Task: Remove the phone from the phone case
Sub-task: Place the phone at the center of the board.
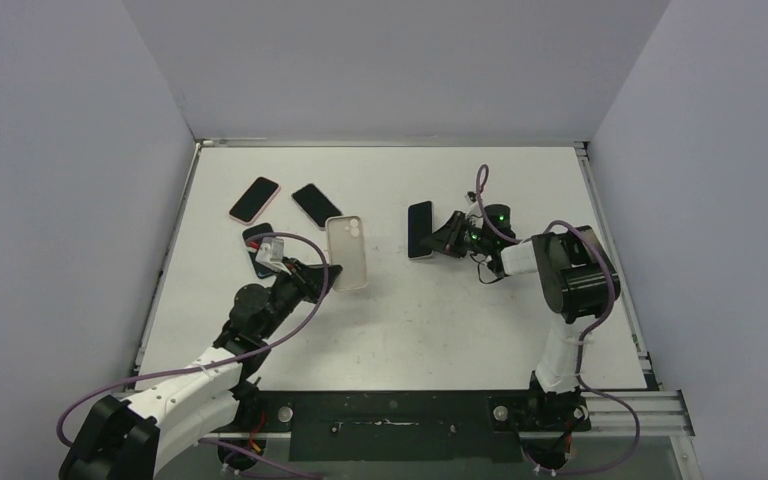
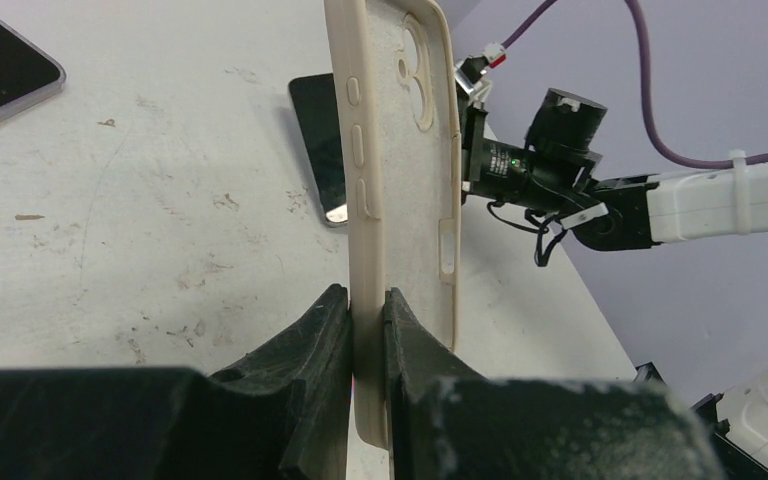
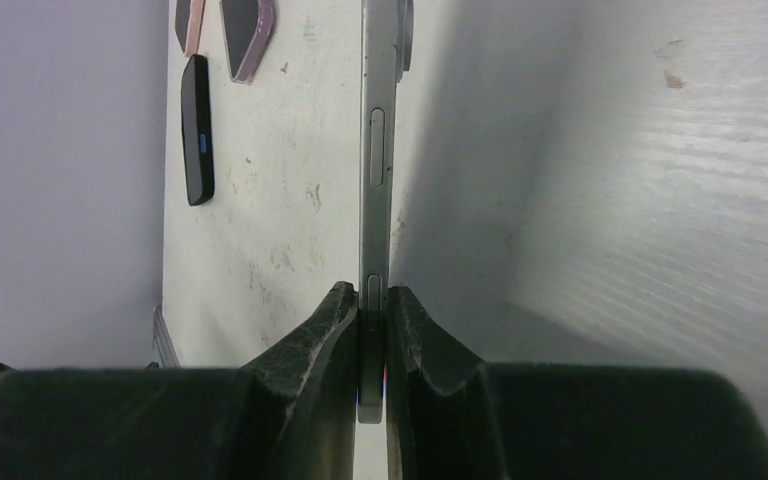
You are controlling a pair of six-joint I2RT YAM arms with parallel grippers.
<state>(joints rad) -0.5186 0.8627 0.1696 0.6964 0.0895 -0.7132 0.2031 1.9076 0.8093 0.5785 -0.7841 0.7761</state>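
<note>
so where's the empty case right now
In the top view the beige phone case is left of centre, pinched in the left claw, with the phone apart to its right.

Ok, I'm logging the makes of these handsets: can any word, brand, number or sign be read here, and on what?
No text can be read.
Beige phone case, in the left gripper: button bumps and camera cutout, no lettering.
Phone, in the right gripper: plain edge, dark screen, no marking.
Pink-edged phone, black phone beside it: dark screens, nothing printed.
Dark phone: blue mark, too blurred to read.
</note>
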